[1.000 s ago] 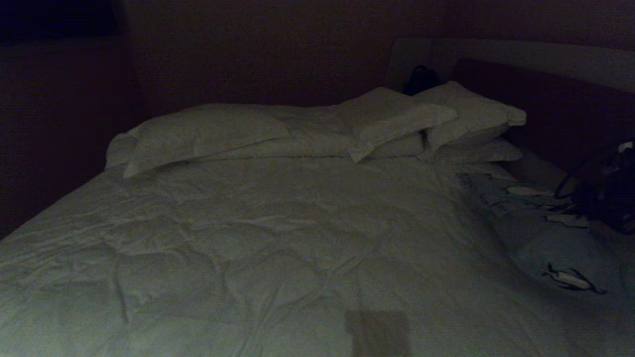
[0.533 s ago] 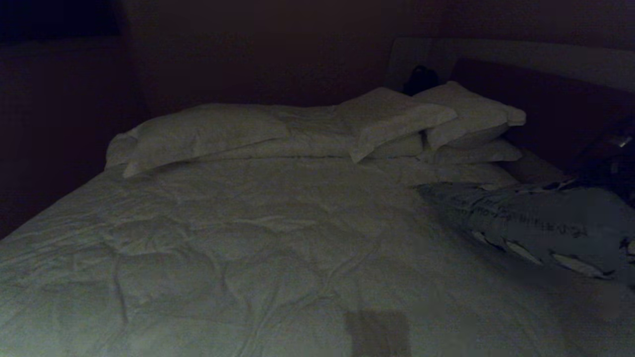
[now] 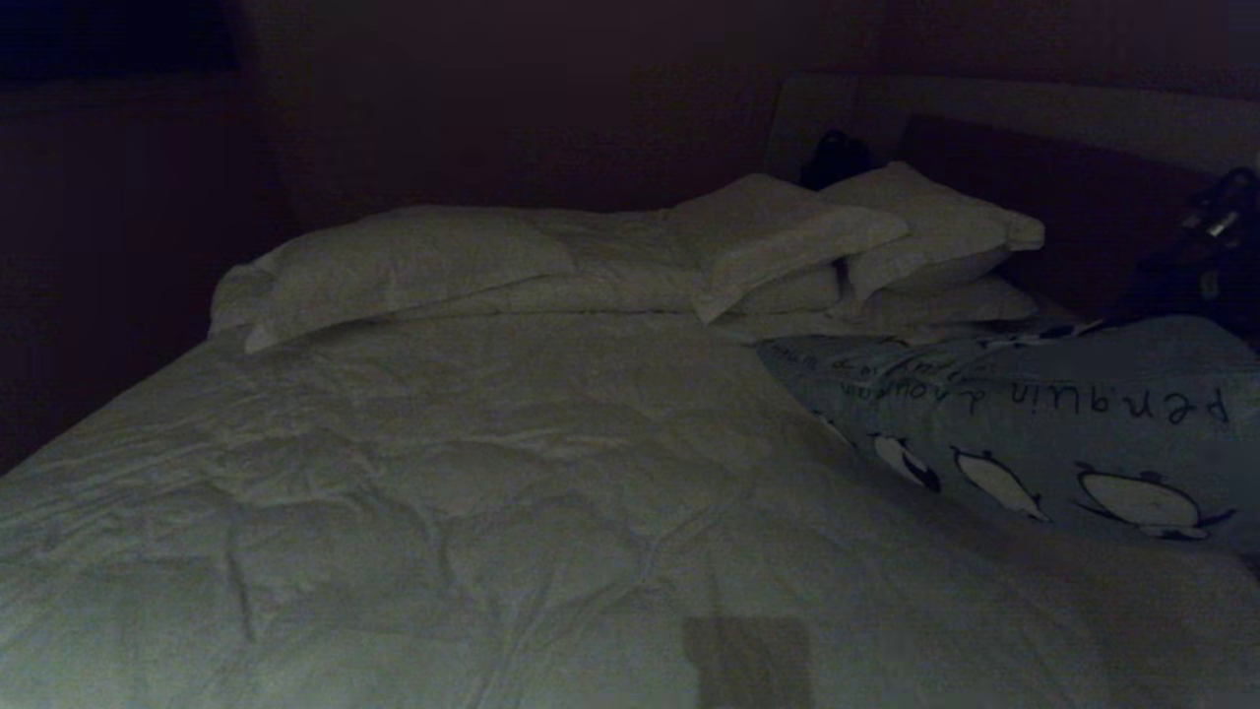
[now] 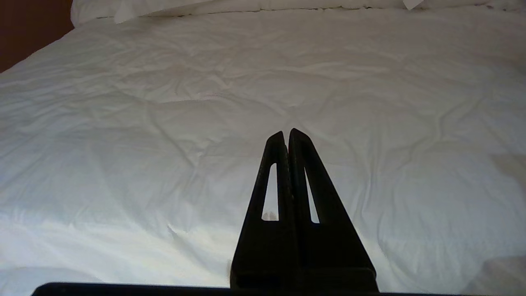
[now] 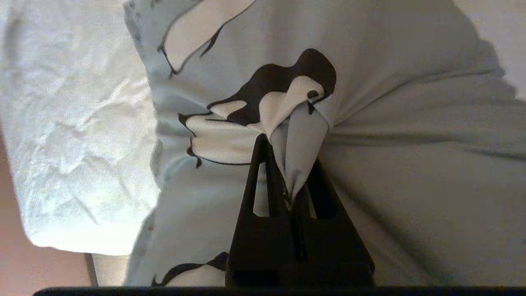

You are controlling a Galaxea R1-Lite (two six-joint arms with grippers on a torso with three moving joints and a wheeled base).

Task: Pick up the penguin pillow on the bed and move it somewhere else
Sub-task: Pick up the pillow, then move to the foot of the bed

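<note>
- Right gripper: fingers clamped on a pinched fold of the penguin pillow.
- Penguin pillow: at the right side of the bed, below the white pillows.
- Left gripper: fingers together, above the duvet.

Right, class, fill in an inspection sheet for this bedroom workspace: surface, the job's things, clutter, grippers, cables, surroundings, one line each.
Surface: bed, wrinkled white quilted duvet.
Job's things: penguin pillow at the bed's right side, its fabric bunched where it is gripped, print upside down in the head view.
Clutter: plain white pillows stacked near the headboard; a small dark object behind them, too dim to identify.
Grippers: right gripper shut on a pinch of the penguin pillow; left gripper shut, holding nothing, over the duvet.
Cables: nothing seen.
Surroundings: dark wall behind the bed.
</note>
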